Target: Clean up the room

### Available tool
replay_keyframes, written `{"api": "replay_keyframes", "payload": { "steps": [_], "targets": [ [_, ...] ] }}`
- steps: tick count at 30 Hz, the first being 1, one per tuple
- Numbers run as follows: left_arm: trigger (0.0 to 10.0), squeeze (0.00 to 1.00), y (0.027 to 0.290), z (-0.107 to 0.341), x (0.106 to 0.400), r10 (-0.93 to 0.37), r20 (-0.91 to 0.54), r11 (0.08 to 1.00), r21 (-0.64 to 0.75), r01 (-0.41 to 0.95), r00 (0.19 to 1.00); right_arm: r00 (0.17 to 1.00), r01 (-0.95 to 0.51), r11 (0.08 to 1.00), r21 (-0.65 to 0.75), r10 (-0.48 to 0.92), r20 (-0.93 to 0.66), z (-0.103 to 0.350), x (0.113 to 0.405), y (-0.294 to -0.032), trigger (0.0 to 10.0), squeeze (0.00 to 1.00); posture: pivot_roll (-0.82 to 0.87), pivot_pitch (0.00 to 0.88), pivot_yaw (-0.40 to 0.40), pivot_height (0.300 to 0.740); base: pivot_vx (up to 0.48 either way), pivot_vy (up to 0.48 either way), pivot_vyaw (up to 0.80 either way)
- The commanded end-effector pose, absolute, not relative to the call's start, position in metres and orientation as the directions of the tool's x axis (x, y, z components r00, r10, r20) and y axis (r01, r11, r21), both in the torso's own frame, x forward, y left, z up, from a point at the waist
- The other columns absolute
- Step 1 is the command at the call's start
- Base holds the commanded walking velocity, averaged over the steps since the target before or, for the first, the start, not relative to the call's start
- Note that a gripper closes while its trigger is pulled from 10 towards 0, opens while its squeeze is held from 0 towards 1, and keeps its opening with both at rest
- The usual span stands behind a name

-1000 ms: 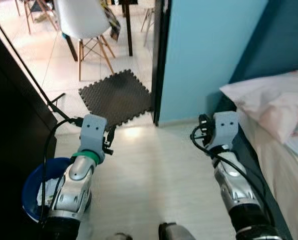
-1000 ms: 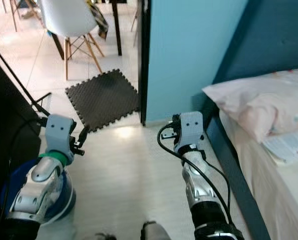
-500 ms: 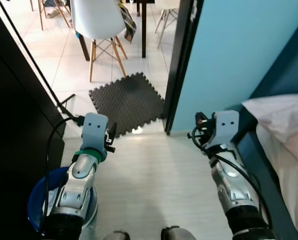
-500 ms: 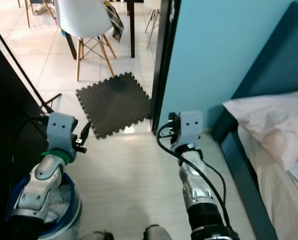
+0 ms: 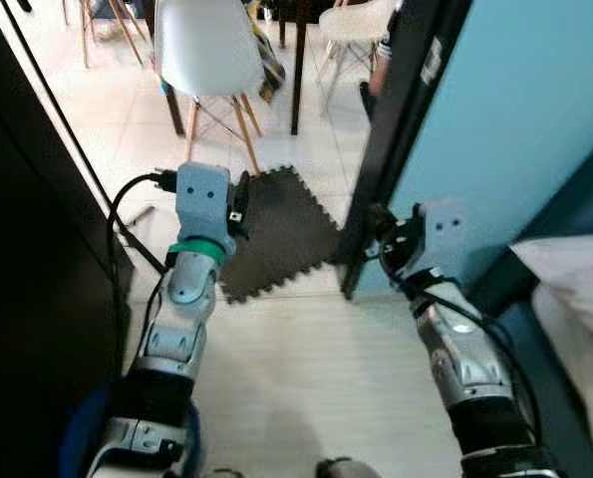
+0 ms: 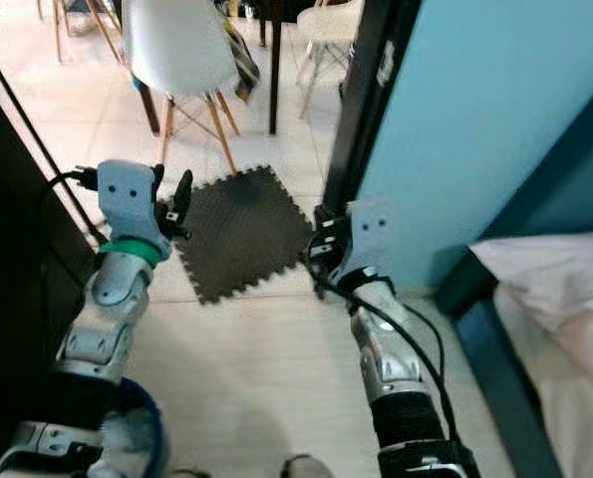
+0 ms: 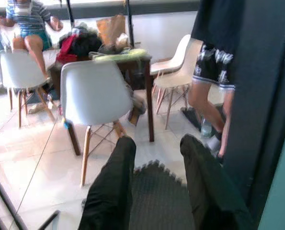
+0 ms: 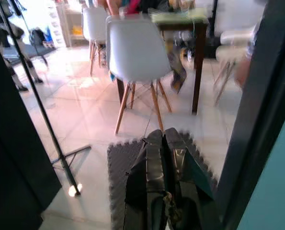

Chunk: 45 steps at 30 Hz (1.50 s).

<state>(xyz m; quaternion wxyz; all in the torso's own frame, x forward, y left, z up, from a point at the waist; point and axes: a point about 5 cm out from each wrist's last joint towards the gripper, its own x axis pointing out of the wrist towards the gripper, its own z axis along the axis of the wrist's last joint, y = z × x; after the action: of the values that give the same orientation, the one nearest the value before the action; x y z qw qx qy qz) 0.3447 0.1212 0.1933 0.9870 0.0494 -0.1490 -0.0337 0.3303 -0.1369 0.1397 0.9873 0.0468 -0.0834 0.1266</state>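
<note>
Doorway (image 5: 306, 149) lies straight ahead of both our grippers, its black door frame (image 5: 401, 119) nearer our pinched-together, empty right gripper (image 8: 164, 158), while our spread, empty left gripper (image 7: 156, 187) hovers past the near left corner of the foam mat (image 5: 281, 229).

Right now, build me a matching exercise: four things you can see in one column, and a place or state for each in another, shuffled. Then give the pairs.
Things:
1. left claw
2. right claw
3. foam mat
4. white chair

Places or states:
A. fingers pressed together
B. stands beyond the mat, by the dark table
C. fingers apart, nothing between them
D. lies flat on the floor at the doorway

Pairs: 1-C, 2-A, 3-D, 4-B
</note>
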Motion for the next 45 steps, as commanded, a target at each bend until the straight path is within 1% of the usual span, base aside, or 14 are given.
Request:
{"api": "replay_keyframes", "payload": {
  "steps": [1, 5, 9, 14, 24, 29, 31, 33, 37, 39, 40, 41, 42, 45],
  "targets": [
    [10.0, 0.0, 0.115, 0.195, 0.347, -0.098, 0.294, 0.992, 0.106, 0.07, 0.951, 0.978, -0.191, 0.975, 0.113, 0.18, 0.1, 0.123, 0.326, -0.15, 10.0, 0.0, -0.14, 0.044, 0.041, 0.74, 0.394, 0.0, 0.0],
    [10.0, 0.0, 0.113, 0.195, 0.348, -0.109, 0.294, 0.991, 0.106, 0.081, 0.95, 0.984, -0.166, 0.977, 0.134, 0.156, 0.084, 0.119, 0.324, -0.154, 10.0, 0.0, -0.14, 0.048, 0.049, 0.74, 0.354, 0.0, -0.52],
    [10.0, 0.0, 0.11, 0.191, 0.347, -0.133, 0.272, 0.988, 0.116, 0.105, 0.953, 0.986, -0.156, 0.982, 0.105, 0.148, 0.082, 0.119, 0.324, -0.156, 10.0, 0.0, -0.14, 0.053, 0.053, 0.74, 0.0, 0.0, -0.68],
    [10.0, 0.0, 0.108, 0.182, 0.337, -0.193, 0.245, 0.978, 0.123, 0.168, 0.95, 0.984, -0.163, 0.984, 0.072, 0.157, 0.084, 0.121, 0.326, -0.155, 10.0, 0.0, -0.13, 0.057, 0.049, 0.74, 0.0, 0.0, 0.0],
    [10.0, 0.0, 0.109, 0.164, 0.324, -0.22, 0.18, 0.972, 0.123, 0.2, 0.959, 0.979, -0.192, 0.979, 0.074, 0.185, 0.085, 0.121, 0.327, -0.147, 10.0, 0.0, -0.12, 0.052, 0.053, 0.74, 0.0, 0.0, 0.0],
    [10.0, 0.0, 0.118, 0.132, 0.313, -0.229, 0.061, 0.966, 0.138, 0.219, 0.972, 0.967, -0.254, 0.965, 0.069, 0.251, 0.048, 0.111, 0.323, -0.135, 10.0, 0.0, -0.12, 0.047, 0.053, 0.74, 0.0, 0.0, 0.0],
    [10.0, 0.0, 0.124, 0.113, 0.308, -0.216, -0.016, 0.966, 0.139, 0.216, 0.976, 0.956, -0.293, 0.954, 0.069, 0.293, 0.007, 0.101, 0.319, -0.129, 10.0, 0.0, -0.12, 0.041, 0.054, 0.74, 0.0, 0.0, 0.0],
    [10.0, 0.0, 0.133, 0.088, 0.302, -0.208, -0.104, 0.958, 0.178, 0.224, 0.973, 0.931, -0.351, 0.936, 0.033, 0.353, -0.09, 0.076, 0.309, -0.123, 10.0, 0.0, -0.12, 0.035, 0.052, 0.74, 0.0, 0.0, 0.0],
    [10.0, 0.0, 0.141, 0.069, 0.297, -0.206, -0.184, 0.949, 0.204, 0.242, 0.961, 0.907, -0.383, 0.923, 0.03, 0.382, -0.179, 0.052, 0.298, -0.119, 10.0, 0.0, -0.12, 0.03, 0.05, 0.74, 0.0, 0.0, 0.0],
    [10.0, 0.0, 0.156, 0.042, 0.289, -0.185, -0.309, 0.944, 0.206, 0.256, 0.933, 0.87, -0.4, 0.916, 0.032, 0.391, -0.301, 0.02, 0.28, -0.116, 10.0, 0.0, -0.12, 0.021, 0.045, 0.74, 0.0, 0.0, 0.0],
    [10.0, 0.0, 0.156, 0.042, 0.289, -0.185, -0.309, 0.944, 0.206, 0.256, 0.933, 0.87, -0.4, 0.916, 0.032, 0.391, -0.301, 0.02, 0.28, -0.116, 10.0, 0.0, -0.12, 0.021, 0.045, 0.74, 0.0, 0.0, 0.0],
    [10.0, 0.0, 0.172, 0.02, 0.279, -0.151, -0.411, 0.951, 0.187, 0.245, 0.899, 0.842, -0.399, 0.916, 0.04, 0.383, -0.381, 0.0, 0.267, -0.116, 10.0, 0.0, -0.14, 0.012, 0.044, 0.74, 0.0, 0.0, 0.0],
    [10.0, 0.0, 0.18, 0.006, 0.271, -0.132, -0.473, 0.958, 0.166, 0.235, 0.871, 0.831, -0.376, 0.924, 0.072, 0.37, -0.416, -0.009, 0.261, -0.116, 10.0, 0.0, -0.15, 0.006, 0.04, 0.74, 0.0, 0.0, 0.0],
    [10.0, 0.0, 0.194, -0.021, 0.249, -0.094, -0.59, 0.971, 0.122, 0.204, 0.802, 0.804, -0.303, 0.943, 0.138, 0.33, -0.495, -0.027, 0.248, -0.119, 10.0, 0.0, -0.16, 0.003, 0.034, 0.74, 0.0, 0.0, 0.0]
  ]
}}
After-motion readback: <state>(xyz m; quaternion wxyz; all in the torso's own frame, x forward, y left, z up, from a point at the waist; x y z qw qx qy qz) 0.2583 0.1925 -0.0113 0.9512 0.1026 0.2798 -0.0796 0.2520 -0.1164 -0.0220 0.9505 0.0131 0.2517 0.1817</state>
